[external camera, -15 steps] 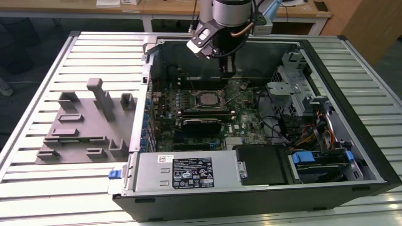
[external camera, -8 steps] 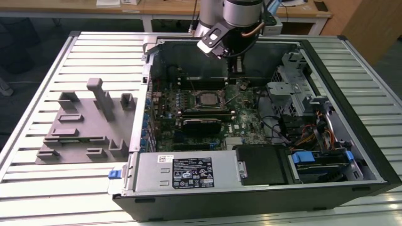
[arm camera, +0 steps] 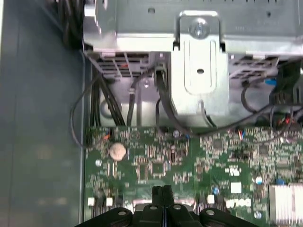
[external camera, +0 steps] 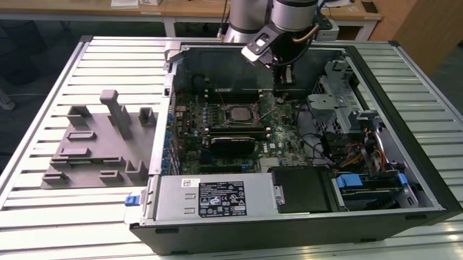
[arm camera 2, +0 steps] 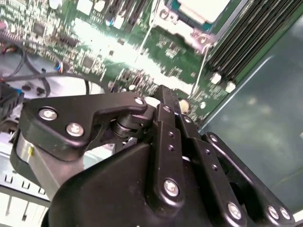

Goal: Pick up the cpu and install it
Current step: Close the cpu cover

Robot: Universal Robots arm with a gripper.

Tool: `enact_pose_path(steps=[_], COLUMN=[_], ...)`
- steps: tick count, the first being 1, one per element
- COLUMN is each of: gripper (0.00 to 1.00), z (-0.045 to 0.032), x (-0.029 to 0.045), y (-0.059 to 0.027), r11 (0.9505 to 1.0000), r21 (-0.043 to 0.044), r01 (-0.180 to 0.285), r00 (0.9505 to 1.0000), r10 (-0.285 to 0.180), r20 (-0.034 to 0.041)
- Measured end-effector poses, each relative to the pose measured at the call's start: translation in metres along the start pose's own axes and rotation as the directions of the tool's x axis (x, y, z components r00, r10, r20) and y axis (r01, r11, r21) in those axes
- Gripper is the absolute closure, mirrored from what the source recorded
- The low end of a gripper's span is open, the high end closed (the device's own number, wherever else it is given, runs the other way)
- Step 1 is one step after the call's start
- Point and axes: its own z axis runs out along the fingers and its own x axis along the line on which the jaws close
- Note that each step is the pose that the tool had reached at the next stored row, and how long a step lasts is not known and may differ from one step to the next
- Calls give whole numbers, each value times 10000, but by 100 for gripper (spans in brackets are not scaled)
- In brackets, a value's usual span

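The cpu (external camera: 239, 112), a small square chip with a pale metal top, lies flat in the socket in the middle of the green motherboard (external camera: 217, 127) inside the open computer case. In the second wrist view the cpu (arm camera 2: 201, 7) shows its pale top within the metal socket frame. My gripper (external camera: 282, 95) hangs above the board, toward the exterior view's right of the cpu and apart from it. Its black fingers (arm camera: 159, 193) are pressed together with nothing between them, and the fingers (arm camera 2: 165, 101) look the same in the second wrist view.
Grey fixture blocks (external camera: 101, 146) stand on the slatted table at the exterior view's left of the case. A power supply (external camera: 217, 197) fills the case's near side. A metal drive cage (arm camera: 199, 61) with cables, a coin battery (arm camera: 117, 151) and memory slots (arm camera 2: 246, 38) surround the gripper.
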Motion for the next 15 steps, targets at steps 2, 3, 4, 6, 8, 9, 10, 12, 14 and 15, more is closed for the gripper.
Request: enact_pose_path(steps=[2, 3, 4, 6, 8, 9, 10, 12, 14, 15], gripper=[89, 89, 89, 89, 89, 89, 89, 89, 89, 89], z=[4, 6, 10, 27, 50, 64, 78, 107, 136, 147], x=[2, 2, 3, 3, 3, 4, 4, 5, 6, 6], y=[58, 80, 94, 105, 111, 113, 114, 114, 114, 114], r11=[10000, 10000, 10000, 10000, 10000, 10000, 10000, 10000, 10000, 10000], r21=[0, 0, 0, 1, 1, 1, 0, 1, 0, 0], r01=[1, 2, 1, 1, 1, 1, 1, 1, 1, 1], r00=[10000, 10000, 10000, 10000, 10000, 10000, 10000, 10000, 10000, 10000], r10=[-1, -2, -1, -1, -1, -1, -1, -1, -1, -1], r20=[-1, -1, 0, 1, 1, 0, -1, 0, -2, -1])
